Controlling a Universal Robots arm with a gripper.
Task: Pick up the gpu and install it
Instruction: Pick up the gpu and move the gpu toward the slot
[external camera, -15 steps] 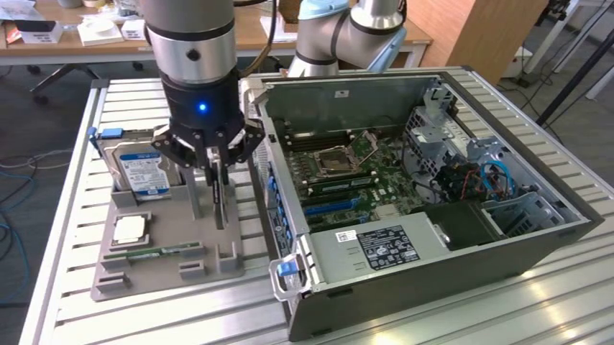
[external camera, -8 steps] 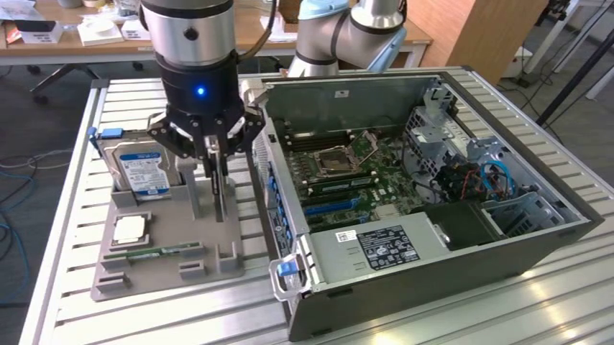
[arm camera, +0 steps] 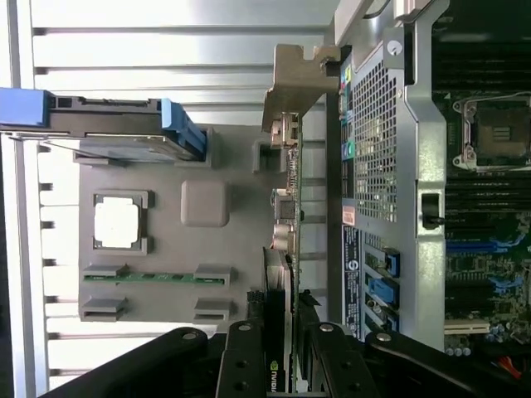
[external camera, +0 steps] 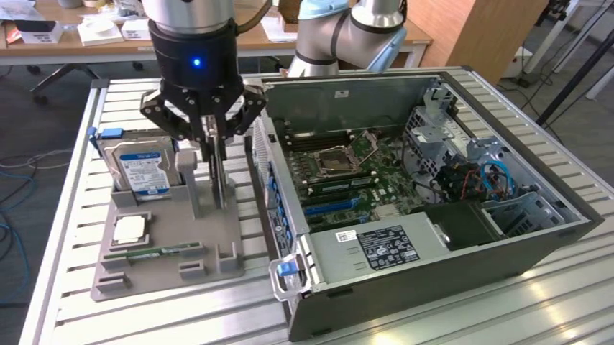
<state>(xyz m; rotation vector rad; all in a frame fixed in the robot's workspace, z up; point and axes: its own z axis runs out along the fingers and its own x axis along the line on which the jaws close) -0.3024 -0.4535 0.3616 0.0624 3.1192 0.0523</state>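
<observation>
Gripping the gpu edge-on
End effector clamped on it, upright, beside the open computer case.

Black gripper, dark gpu with silver bracket, silver hard drive labelled blue-and-white, green memory stick, plain grey holder, ribbed silver bench.
</observation>
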